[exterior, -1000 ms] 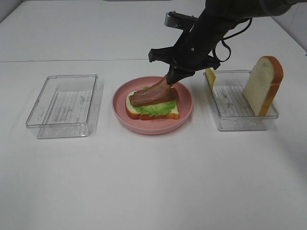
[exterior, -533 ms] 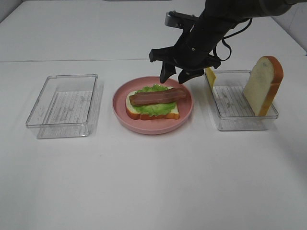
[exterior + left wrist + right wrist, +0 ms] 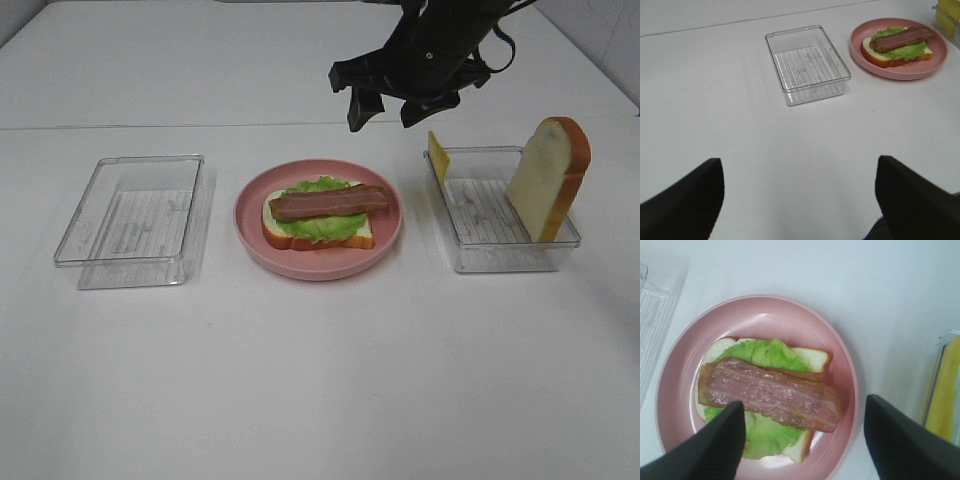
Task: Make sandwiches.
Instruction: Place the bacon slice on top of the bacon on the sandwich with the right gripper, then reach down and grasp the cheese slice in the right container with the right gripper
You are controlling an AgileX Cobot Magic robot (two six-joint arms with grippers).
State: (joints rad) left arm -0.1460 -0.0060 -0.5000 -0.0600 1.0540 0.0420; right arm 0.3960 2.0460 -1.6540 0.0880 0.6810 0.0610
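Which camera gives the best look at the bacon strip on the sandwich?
The right wrist view: it looks straight down on the bacon, large and close enough to show its texture. The exterior high view shows it whole but smaller, at an angle; the left wrist view shows it tiny, far off.

A round pink plate is sitting near the middle of the white table, flanked by two clear rectangular plastic trays, each lying near it without touching it. The left tray and the right tray are both resting flat with their open sides up, showing ribbed floors through their glossy walls. A thin seam is running straight across the tabletop behind the plate and both trays.
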